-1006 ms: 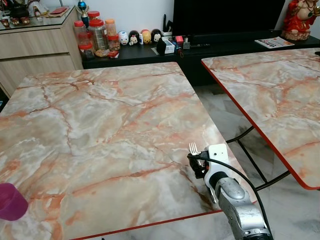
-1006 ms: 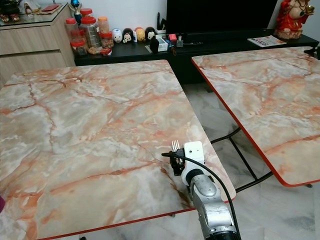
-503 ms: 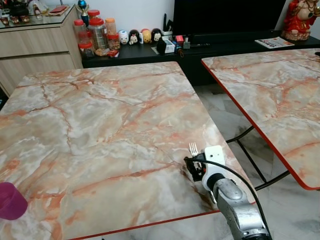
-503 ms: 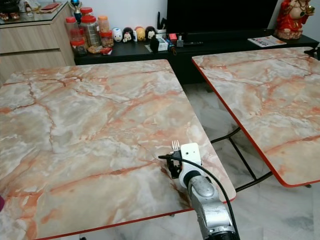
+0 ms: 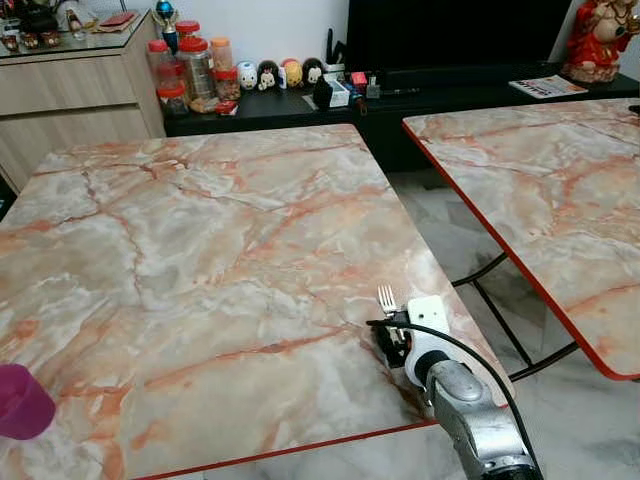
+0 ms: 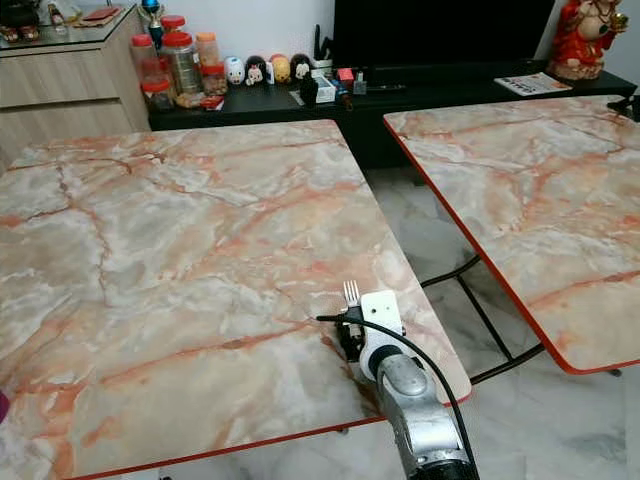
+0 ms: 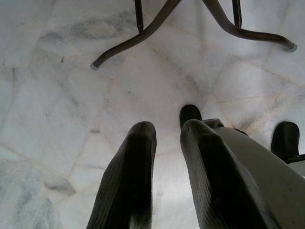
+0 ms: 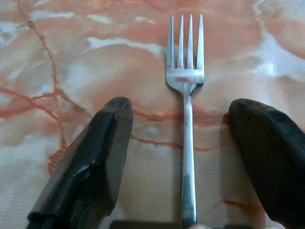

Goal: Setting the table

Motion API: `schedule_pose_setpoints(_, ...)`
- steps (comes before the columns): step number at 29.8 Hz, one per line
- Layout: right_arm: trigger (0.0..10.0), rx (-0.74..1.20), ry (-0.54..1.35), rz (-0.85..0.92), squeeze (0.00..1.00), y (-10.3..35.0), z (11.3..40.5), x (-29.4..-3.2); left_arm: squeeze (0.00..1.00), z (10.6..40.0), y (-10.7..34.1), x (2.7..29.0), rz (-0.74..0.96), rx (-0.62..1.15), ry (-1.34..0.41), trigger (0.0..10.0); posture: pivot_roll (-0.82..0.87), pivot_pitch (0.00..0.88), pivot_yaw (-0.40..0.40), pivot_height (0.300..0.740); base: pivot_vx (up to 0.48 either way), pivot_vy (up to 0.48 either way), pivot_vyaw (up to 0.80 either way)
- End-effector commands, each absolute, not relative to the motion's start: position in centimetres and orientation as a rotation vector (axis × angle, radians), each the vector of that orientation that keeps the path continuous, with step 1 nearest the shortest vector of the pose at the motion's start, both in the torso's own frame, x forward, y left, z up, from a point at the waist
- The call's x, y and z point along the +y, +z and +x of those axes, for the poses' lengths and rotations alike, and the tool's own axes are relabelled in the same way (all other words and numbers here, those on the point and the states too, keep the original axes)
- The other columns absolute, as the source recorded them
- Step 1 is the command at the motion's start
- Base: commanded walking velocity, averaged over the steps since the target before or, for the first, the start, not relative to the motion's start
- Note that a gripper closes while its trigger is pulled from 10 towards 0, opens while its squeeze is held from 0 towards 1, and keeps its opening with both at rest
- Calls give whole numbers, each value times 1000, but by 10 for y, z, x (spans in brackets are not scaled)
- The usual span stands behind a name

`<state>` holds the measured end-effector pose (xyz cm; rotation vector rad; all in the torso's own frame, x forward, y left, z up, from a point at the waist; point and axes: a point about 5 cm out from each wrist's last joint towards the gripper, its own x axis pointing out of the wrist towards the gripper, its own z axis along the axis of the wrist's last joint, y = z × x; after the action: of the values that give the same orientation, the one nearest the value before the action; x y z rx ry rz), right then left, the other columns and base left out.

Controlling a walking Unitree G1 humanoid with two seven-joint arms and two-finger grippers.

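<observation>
Surface: the near counter [image 5: 200, 250] has a marble-pattern top, cream with orange-pink veining, and a thin red edge along its near side. A second counter [image 5: 540, 180] of the same pattern stands to the robot's right, apart from the first, with a strip of pale marble floor [image 5: 450, 240] and dark curved metal legs [image 5: 500, 310] between them.

Right tool [image 8: 186, 143] is low over the near-right corner of the near counter, fingers spread apart. The fork [image 8: 187, 119] lies flat on the counter between the two fingers, tines pointing away from the wrist, touching neither finger. In the head views the tines [image 5: 386, 297] show just beyond the tool's white housing.

A magenta cup [image 5: 20, 402] sits at the near-left edge of the same counter, well apart from the fork.

Left tool [image 7: 167, 148] hangs idle over the floor, its fingers close together with a narrow gap; curved table legs and the robot's dark feet are in that view.

Room: a low black cabinet [image 5: 300, 105] along the far wall carries red-lidded jars [image 5: 190, 70], a row of small figurines [image 5: 280, 73] and small items. A wooden sideboard [image 5: 70, 100] stands far left, a dark screen [image 5: 450, 30] behind, a red statue [image 5: 598, 35] far right with a magazine [image 5: 548, 86] beside it.
</observation>
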<state>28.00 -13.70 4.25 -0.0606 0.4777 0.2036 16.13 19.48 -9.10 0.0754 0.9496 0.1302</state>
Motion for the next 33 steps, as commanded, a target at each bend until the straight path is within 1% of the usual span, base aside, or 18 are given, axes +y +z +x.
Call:
schedule_pose_setpoints(1,0,538,196,-81,0,32,275,-140,0,157,-93,196,71,976,138,10000,-56,0,-8,732,0,0,0)
schedule_pose_setpoints(21,0,519,185,-77,0,35,277,-141,0,157,-93,195,70,980,131,10000,-54,0,-10,732,0,0,0)
schedule_pose_setpoints(33,0,506,200,-74,0,36,276,-137,0,154,-94,196,70,988,133,10000,-52,0,-4,732,0,0,0)
